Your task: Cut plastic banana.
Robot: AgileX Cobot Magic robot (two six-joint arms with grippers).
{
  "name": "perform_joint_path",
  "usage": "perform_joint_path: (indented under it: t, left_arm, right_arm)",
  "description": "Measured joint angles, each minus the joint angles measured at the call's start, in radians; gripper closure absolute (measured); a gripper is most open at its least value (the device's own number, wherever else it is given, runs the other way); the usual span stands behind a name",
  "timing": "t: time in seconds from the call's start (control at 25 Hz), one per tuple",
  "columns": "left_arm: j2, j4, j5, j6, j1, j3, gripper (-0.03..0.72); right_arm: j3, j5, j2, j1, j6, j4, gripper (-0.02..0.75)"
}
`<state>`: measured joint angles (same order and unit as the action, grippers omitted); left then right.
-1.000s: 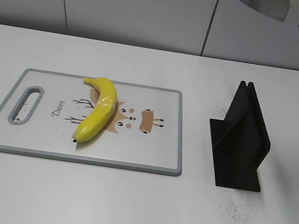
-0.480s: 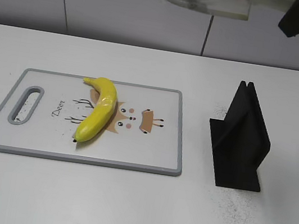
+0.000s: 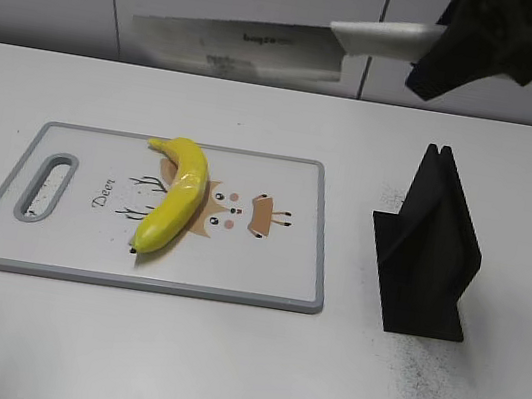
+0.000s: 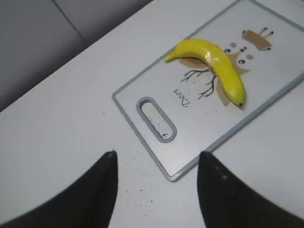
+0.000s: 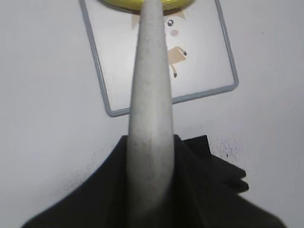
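The plastic banana [image 3: 174, 196] is lying on the cutting board [image 3: 234, 275], right of its handle slot [image 3: 47, 187]. The knife stand [image 3: 426, 247] is standing on the table [image 3: 220, 364] to the board's right. The knife [image 3: 270, 43] is hanging high behind the board, clamped in the right gripper [image 3: 473, 45].

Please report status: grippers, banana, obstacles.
Right gripper shut on knife, high above board. Left gripper open, empty. Banana uncut. Nothing in the way.

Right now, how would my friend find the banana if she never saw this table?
Look for the grey-rimmed cutting board on the white table. The plastic banana lies on its deer drawing, beside the handle slot. It is the only yellow, curved thing there.
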<state>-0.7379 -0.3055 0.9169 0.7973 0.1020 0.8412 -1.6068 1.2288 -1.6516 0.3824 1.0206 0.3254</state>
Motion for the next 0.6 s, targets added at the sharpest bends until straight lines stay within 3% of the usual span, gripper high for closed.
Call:
perform_joint_path:
  t: [0.32,0.6]
  left_arm:
    - [-0.365,-0.097,0.161,0.307,0.079,0.314,0.186]
    - [-0.638,-0.129,0.247,0.413,0.189,0.490,0.189]
  right_arm:
    - [0.000,-0.003,-0.091,0.000,0.282,0.108,0.573]
    - [-0.002,-0.004,-0.148,0.000,0.430,0.241,0.573]
